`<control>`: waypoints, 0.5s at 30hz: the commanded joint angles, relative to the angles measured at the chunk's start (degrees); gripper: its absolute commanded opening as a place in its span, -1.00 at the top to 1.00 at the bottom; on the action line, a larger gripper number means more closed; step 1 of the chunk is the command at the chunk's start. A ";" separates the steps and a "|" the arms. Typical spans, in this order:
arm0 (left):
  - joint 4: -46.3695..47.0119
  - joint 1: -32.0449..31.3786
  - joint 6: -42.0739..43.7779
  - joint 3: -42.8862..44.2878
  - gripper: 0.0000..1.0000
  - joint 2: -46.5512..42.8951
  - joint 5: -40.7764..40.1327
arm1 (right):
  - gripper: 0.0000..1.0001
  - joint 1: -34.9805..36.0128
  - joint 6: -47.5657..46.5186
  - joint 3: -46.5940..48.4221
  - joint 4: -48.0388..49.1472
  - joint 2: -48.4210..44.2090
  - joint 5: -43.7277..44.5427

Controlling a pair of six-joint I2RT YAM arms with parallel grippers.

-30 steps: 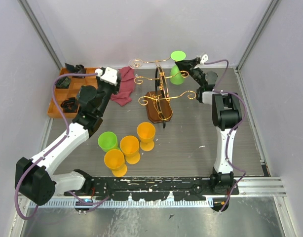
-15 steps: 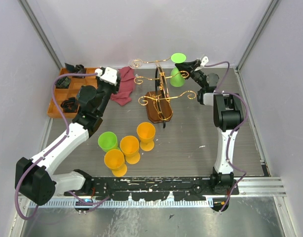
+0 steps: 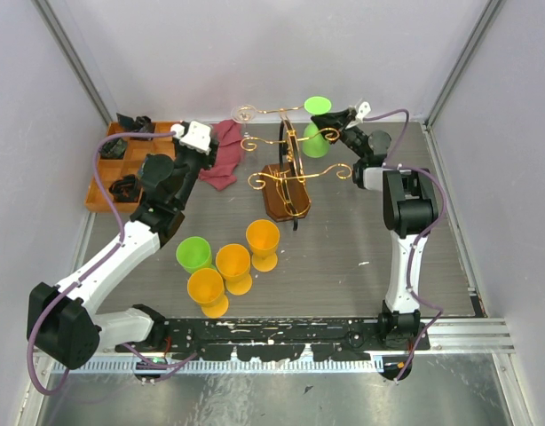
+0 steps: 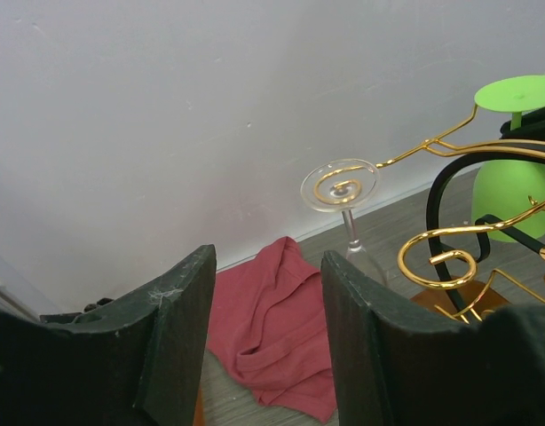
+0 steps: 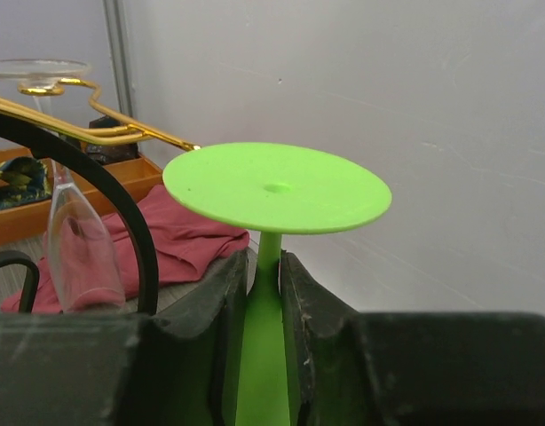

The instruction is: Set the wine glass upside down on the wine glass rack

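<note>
wrist view alone shows right jaws clamping green wine glass (image 5: 277,188); left jaws apart.

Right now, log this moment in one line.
right claw: shut on green glass stem, glass inverted by rack | left claw: open, empty | clear glass: hung inverted on rack

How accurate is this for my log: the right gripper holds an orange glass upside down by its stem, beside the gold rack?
The glass is green, not orange (right wrist view); the right gripper holds it upside down by its stem, beside the gold rack.
</note>
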 commanded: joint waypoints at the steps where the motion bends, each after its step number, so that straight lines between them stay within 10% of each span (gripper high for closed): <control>1: 2.99 0.17 -0.19 -0.42 -0.18 -0.27 -0.85 | 0.41 0.41 -0.57 -2.75 0.44 -2.57 -0.54; 15: 0.18 1.80 -3.38 1.77 -0.28 -0.22 -2.80 | 0.06 -3.26 2.46 -10.31 5.85 -5.52 3.24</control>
